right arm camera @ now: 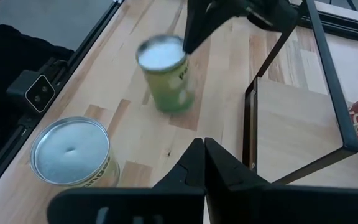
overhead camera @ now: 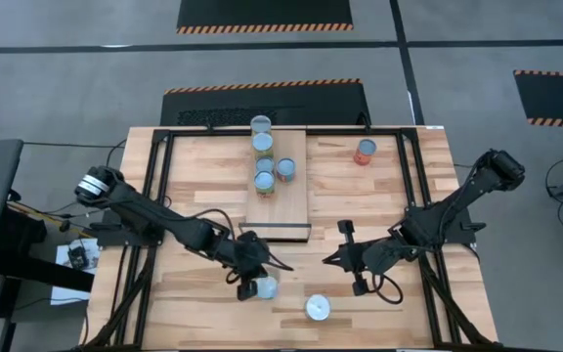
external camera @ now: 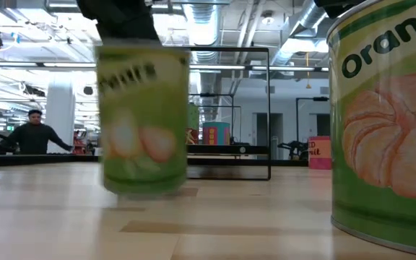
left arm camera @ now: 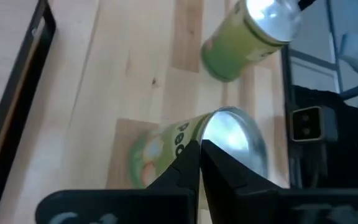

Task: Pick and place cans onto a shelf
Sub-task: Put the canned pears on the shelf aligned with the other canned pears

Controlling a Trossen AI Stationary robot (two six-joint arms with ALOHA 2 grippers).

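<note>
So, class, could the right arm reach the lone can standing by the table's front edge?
Probably yes. That can stands on bare tabletop close to the right gripper, with nothing between them. Its fingers are shut, so they must open first. The left gripper is at a second can, off to one side.

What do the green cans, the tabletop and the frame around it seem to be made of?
Green cans: probably metal, since the bare silver tops reflect light; the sides carry glossy printed labels, likely paper or film. Tabletop: light wood with visible grain and joined strips, smooth and slightly shiny. Frame: thin black bars, probably painted metal, matte.
</note>
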